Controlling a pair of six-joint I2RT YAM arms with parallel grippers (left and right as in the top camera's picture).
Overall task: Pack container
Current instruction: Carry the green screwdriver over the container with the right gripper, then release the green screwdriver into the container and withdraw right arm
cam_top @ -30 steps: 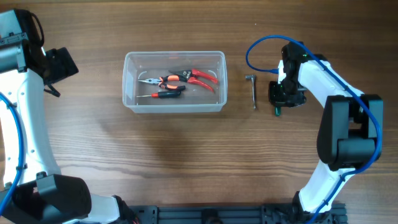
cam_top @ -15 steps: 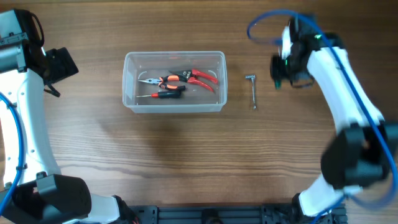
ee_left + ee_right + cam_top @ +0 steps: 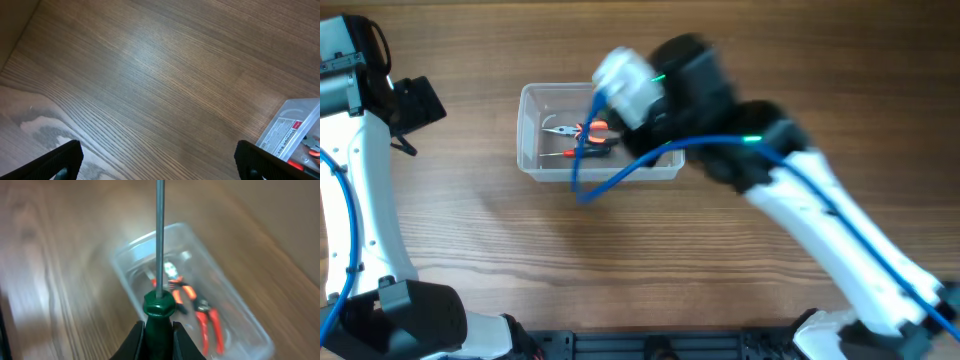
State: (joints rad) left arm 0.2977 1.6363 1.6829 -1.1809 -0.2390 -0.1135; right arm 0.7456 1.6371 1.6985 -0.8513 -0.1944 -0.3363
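Clamped in the right jaws, the screwdriver (image 3: 159,312) could be flung past the container (image 3: 532,150) if released in motion; left jaws gape empty

On the table (image 3: 470,230), left of centre, the container (image 3: 545,130), inside it pliers (image 3: 582,129) on the far side and a small screwdriver (image 3: 560,154) nearer, right arm (image 3: 800,200) over its right half – long screwdriver (image 3: 159,255) in the right jaws, shaft above the container, left arm (image 3: 360,200) along the table's left edge.
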